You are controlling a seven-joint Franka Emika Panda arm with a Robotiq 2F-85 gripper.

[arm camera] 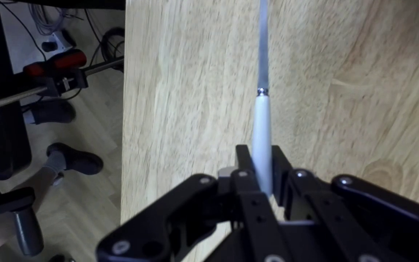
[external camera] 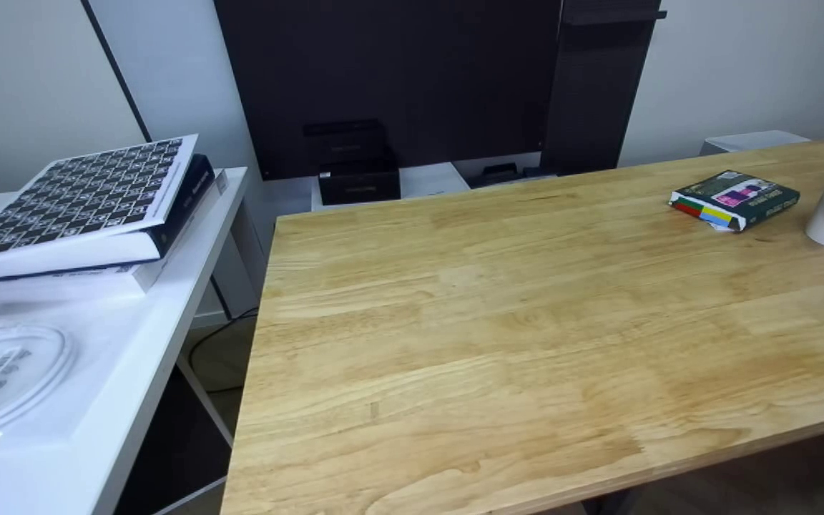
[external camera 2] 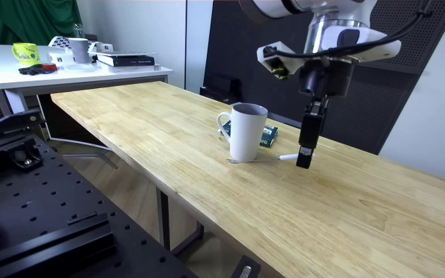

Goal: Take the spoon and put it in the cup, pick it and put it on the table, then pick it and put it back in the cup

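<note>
From where I stand, the Robotiq gripper [arm camera: 261, 160] points down over the wooden tabletop [external camera 2: 149, 123], at the end of the Franka Panda arm [external camera 2: 352, 15]. Its fingertips are clamped on the white handle of a slim metal spoon [arm camera: 262, 109], one to each side. The spoon is outside the white mug [external camera 2: 247, 133], held low and roughly level, its bowl turned away from the gripper; in an exterior view the thin silvery shaft runs toward the foot of the mug. Whether the spoon touches mug or wood, I cannot tell. The mug stands upright on the planks, its handle on the side away from the gripper. Near it a flat dark green box [external camera: 734, 197] lies on the tabletop, partly hidden behind the mug in an exterior view. Noted on the neighbouring white table [external camera 2: 8, 69]: a yellow mug [external camera 2: 27, 54], a grey cup [external camera 2: 78, 50] and, topping a stack, a thick book with a black-and-white patterned cover [external camera: 90, 189].
</note>
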